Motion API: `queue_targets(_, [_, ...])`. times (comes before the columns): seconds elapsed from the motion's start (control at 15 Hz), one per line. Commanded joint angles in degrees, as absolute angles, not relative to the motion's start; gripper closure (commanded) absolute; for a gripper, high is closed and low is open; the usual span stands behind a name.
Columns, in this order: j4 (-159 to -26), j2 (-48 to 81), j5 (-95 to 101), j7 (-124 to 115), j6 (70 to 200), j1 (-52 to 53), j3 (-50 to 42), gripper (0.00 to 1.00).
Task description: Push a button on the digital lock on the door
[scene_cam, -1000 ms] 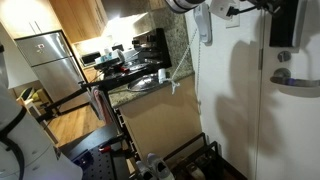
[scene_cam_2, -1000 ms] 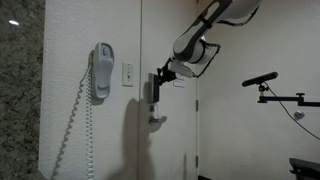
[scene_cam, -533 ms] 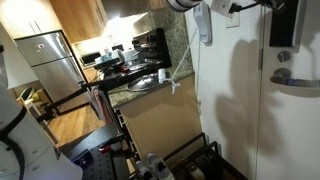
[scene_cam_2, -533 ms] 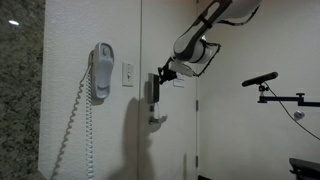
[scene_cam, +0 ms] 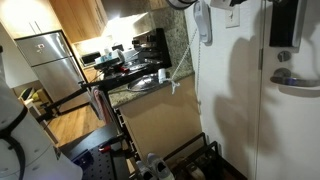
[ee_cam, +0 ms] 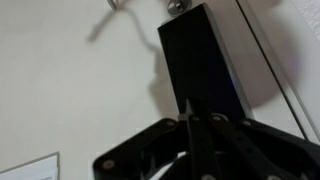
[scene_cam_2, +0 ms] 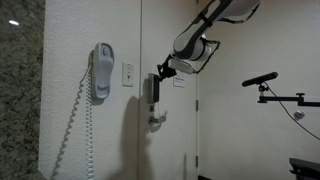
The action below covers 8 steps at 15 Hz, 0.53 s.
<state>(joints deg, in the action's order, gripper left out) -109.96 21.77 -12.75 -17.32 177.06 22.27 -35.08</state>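
Observation:
The digital lock [ee_cam: 205, 60] is a glossy black panel on the white door [ee_cam: 70, 90]; it fills the upper middle of the wrist view. My gripper [ee_cam: 190, 112] comes in from the bottom with its two fingers pressed together, empty, the tips right at the panel's near end. In an exterior view the gripper [scene_cam_2: 161, 72] sits at the top of the lock [scene_cam_2: 152, 92], above the silver lever handle [scene_cam_2: 157, 120]. In an exterior view the lock [scene_cam: 284, 22] and handle [scene_cam: 292, 80] show on the door [scene_cam: 290, 130]; the gripper is out of that frame.
A white wall handset [scene_cam_2: 102, 72] with a coiled cord and a white switch plate [scene_cam_2: 128, 73] hang on the beige wall beside the door. A kitchen counter [scene_cam: 140, 85] and a steel fridge [scene_cam: 50, 65] stand beyond. A camera boom [scene_cam_2: 262, 80] stands nearby.
The arm has shifted slightly upward along the lock; its forearm still shows at the top of an exterior view. The fingers stay together.

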Motion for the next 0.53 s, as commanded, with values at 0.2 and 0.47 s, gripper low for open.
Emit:
queue_targets(0.2, [-108.5,22.0,-12.3,-18.0,176.0,23.7,-36.2,1.00])
queue_targets(0.47, [-108.0,22.0,-12.4,-17.8,175.7,23.4,-35.9,1.00])
